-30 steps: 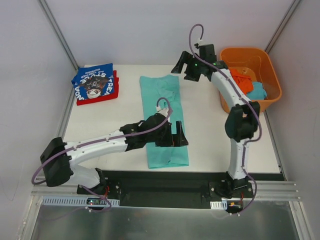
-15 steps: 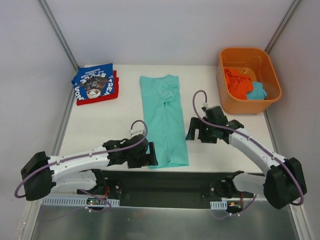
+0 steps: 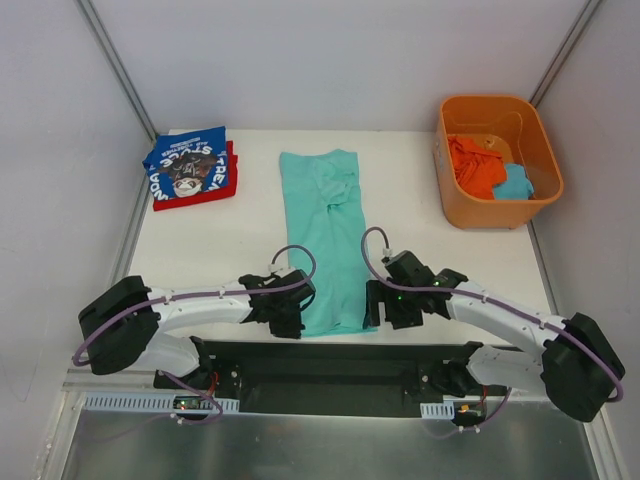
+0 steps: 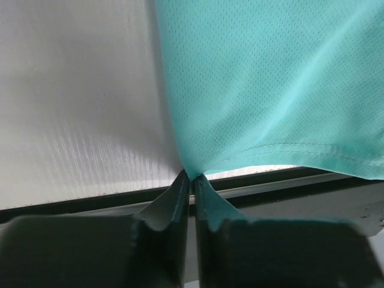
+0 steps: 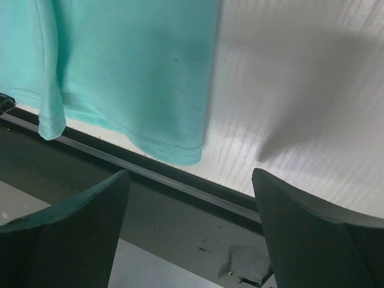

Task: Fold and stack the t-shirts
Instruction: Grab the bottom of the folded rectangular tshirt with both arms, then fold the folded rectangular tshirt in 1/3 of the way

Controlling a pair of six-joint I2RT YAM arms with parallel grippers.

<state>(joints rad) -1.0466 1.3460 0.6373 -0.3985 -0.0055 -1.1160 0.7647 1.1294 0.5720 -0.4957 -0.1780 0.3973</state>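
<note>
A mint-teal t-shirt [image 3: 327,230] lies folded into a long strip down the middle of the table, its hem at the near edge. My left gripper [image 3: 297,322] is shut on the hem's near left corner [image 4: 193,170]; the cloth pinches into the closed fingertips. My right gripper [image 3: 371,303] stands open beside the hem's near right corner [image 5: 180,153], its jaws wide apart and empty. A royal-blue t-shirt [image 3: 188,165] with white lettering lies folded on a red one [image 3: 190,196] at the back left.
An orange tub [image 3: 545,165] at the back right holds orange and blue cloth. A black rail [image 3: 330,355] runs along the table's near edge right under both grippers. White walls close in on the left and right.
Both arms came down to the near edge of the table. The left gripper shut on the teal shirt's left hem corner. The right gripper swung from the back to the right hem corner.
</note>
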